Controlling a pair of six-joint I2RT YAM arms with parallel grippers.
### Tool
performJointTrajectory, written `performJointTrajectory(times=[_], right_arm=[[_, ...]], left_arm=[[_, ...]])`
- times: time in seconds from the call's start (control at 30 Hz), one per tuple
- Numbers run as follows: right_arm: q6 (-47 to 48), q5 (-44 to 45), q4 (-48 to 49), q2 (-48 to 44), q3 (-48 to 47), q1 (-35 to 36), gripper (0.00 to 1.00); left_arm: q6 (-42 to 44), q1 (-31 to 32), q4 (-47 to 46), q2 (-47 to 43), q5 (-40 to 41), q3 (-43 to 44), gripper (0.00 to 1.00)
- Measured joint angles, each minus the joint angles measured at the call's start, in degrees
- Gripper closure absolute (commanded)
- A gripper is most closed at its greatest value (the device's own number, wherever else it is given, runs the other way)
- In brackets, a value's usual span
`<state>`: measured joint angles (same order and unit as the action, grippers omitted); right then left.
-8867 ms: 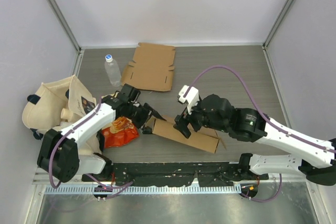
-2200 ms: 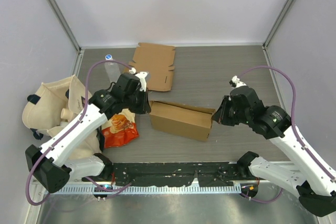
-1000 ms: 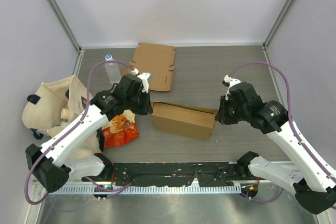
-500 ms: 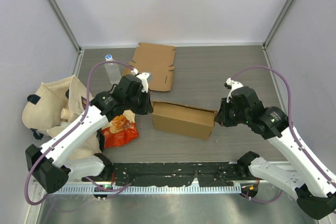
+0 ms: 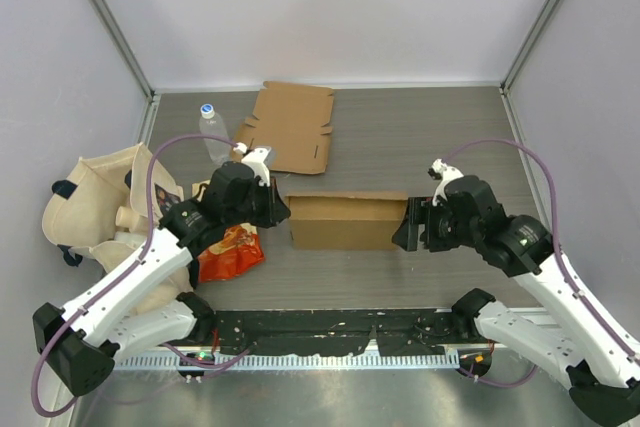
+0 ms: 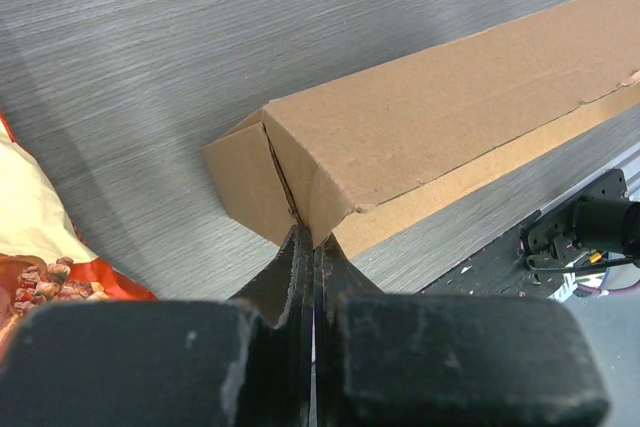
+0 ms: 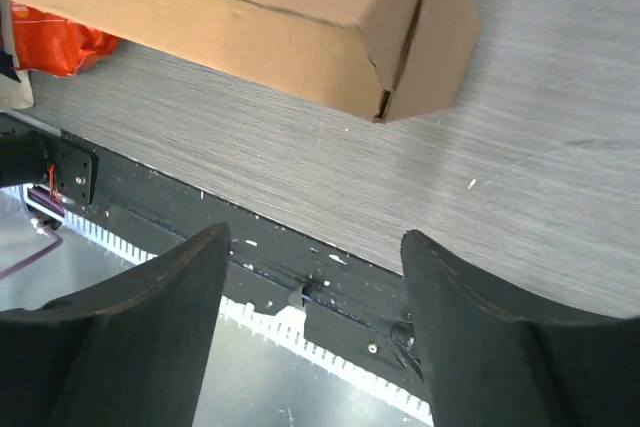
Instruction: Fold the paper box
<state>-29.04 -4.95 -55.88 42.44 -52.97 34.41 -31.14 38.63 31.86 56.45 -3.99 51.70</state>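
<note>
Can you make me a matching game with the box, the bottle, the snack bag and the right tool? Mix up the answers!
Things:
1. paper box
2. water bottle
3. snack bag
4. right tool

Descriptions:
A. open wide
B. orange and red
C. plain brown
D. clear, with a blue cap

Pairs: 1-C, 2-D, 3-B, 4-A
</note>
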Motion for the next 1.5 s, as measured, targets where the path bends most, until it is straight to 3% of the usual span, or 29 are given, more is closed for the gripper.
performJointTrajectory(times=[0.03,0.2,0.37,0.4,0.63,0.67,0.73,0.93,1.1,1.2,1.5], right_arm=[[0.1,0.0,-1.5,0.7,-2.3,0.0,0.00],[-1.9,7.4,-6.4,2.3,-15.9,0.1,0.00],[-9.2,13.4,-4.0,3.1,-17.5,0.0,0.01],[-10.4,14.1,-3.4,3.9,-17.0,-0.1,0.11],[-14.0,14.5,3.3,7.5,-10.6,-5.0,0.30],[-14.0,13.3,4.8,7.5,-9.1,-6.9,0.41],[-13.9,9.5,7.5,7.5,-6.4,-10.9,0.46],[-14.6,0.3,14.0,7.1,0.1,-17.1,0.47],[-16.1,-1.9,19.7,3.8,5.2,-17.9,0.36],[-16.2,-1.8,20.2,3.7,5.4,-18.2,0.30],[-14.1,-2.6,19.1,6.7,2.3,-18.2,0.28]], left_arm=[[0.0,0.0,0.0,0.0,0.1,0.0,1.00],[-0.2,0.0,-0.4,-0.5,0.3,-0.5,1.00],[-0.4,0.0,-1.1,-0.7,0.3,-0.9,1.00],[-0.5,0.0,-1.2,-0.7,0.3,-1.0,1.00],[-1.1,0.0,-1.6,-1.2,0.3,-1.5,1.00],[-1.2,0.0,-1.7,-1.4,0.3,-1.6,1.00],[-1.3,0.0,-1.7,-1.8,0.3,-1.9,1.00],[-1.4,0.0,-1.8,-2.0,0.3,-2.1,1.00],[-1.4,0.0,-1.7,-2.0,0.5,-2.1,1.00],[-1.4,0.0,-1.6,-2.1,0.8,-2.1,1.00],[-1.4,-0.1,-0.8,-2.2,1.5,-2.1,1.00]])
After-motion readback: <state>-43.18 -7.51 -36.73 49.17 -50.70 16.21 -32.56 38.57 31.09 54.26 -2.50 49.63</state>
